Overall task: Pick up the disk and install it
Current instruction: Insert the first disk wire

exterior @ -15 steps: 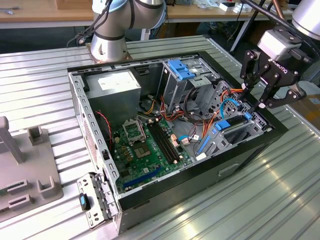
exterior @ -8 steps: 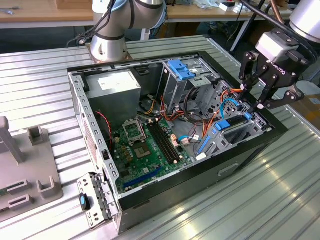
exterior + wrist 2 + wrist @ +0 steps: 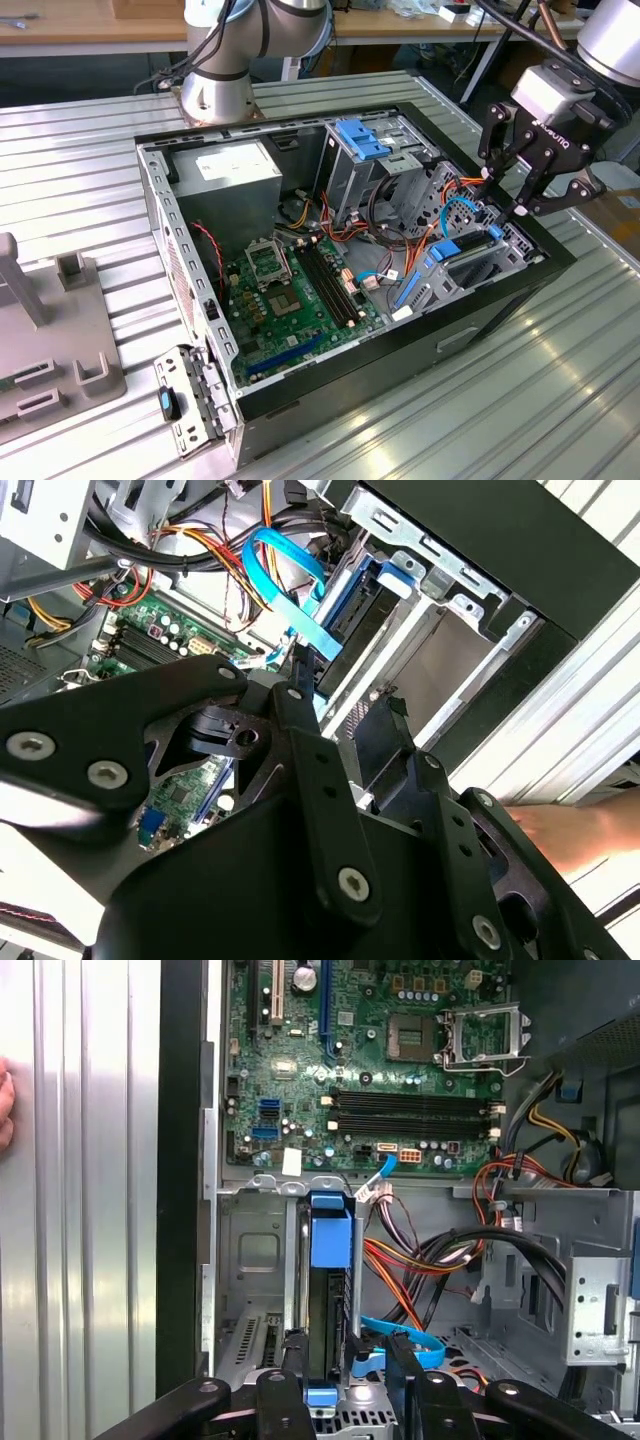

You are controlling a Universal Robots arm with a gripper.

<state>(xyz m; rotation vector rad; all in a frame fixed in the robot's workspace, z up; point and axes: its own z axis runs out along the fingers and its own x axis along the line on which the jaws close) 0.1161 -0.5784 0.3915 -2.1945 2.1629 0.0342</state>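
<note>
Your gripper [image 3: 505, 195] has its black jaws spread, holding nothing. Just beneath, the disk [image 3: 328, 1260], a dark slab in blue plastic rails, stands edge-on inside the grey metal cage [image 3: 250, 1250].

My exterior view looks down slantwise on the open computer case [image 3: 480, 322]; both wrist views sit close over its drive cage [image 3: 250, 1250], three o'clock there.

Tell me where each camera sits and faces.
Exterior view: off the arm, looking down into the computer case; the arm's base and the gripper show.
First wrist view: on the wrist, facing the disk and the motherboard past the gripper.
Second wrist view: on the wrist, facing the disk past the gripper.
All share the disk.
</note>
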